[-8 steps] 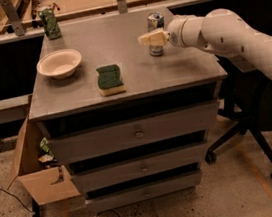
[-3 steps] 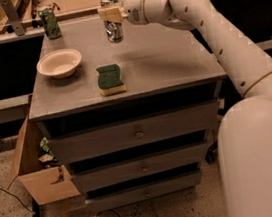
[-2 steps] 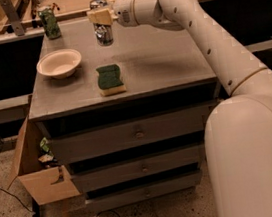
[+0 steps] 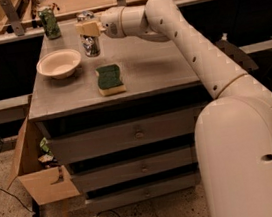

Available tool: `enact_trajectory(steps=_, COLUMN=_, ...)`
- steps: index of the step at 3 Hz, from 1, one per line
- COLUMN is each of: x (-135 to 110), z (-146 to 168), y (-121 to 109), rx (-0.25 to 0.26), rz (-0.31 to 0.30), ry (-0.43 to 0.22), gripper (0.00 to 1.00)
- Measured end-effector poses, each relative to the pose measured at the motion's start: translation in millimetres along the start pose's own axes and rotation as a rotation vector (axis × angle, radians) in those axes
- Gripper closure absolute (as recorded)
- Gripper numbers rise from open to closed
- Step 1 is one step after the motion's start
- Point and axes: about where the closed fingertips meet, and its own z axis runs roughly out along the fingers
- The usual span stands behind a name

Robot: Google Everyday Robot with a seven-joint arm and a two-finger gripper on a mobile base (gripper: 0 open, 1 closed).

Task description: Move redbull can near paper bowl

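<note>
The redbull can [image 4: 90, 42] is a slim silver can with a metal top, upright over the back left part of the grey cabinet top [image 4: 155, 67]. My gripper [image 4: 89, 28] is opening around its upper part, with the white arm reaching in from the right. The can's base is at or just above the surface; I cannot tell which. The paper bowl [image 4: 59, 63] is a shallow cream-white bowl standing just left of the can, a small gap apart.
A green patterned can [image 4: 49, 22] stands at the back left corner. A green sponge [image 4: 109, 79] lies in front of the redbull can. An open cardboard box [image 4: 38, 167] hangs at the cabinet's lower left. Desks stand behind.
My gripper carried the redbull can from the right side of the top leftwards across the back. It is now close beside the paper bowl.
</note>
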Motion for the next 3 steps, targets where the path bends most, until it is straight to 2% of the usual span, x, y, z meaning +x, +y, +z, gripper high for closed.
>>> enact_trajectory(steps=2, x=19.3, z=20.7, y=14.4, rx=-0.039, rz=-0.014, ry=0.004, gripper=0.15)
enact_trajectory(steps=3, x=24.6, z=23.2, y=15.5, rx=-0.037, rz=-0.027, ry=0.011, gripper=0.00)
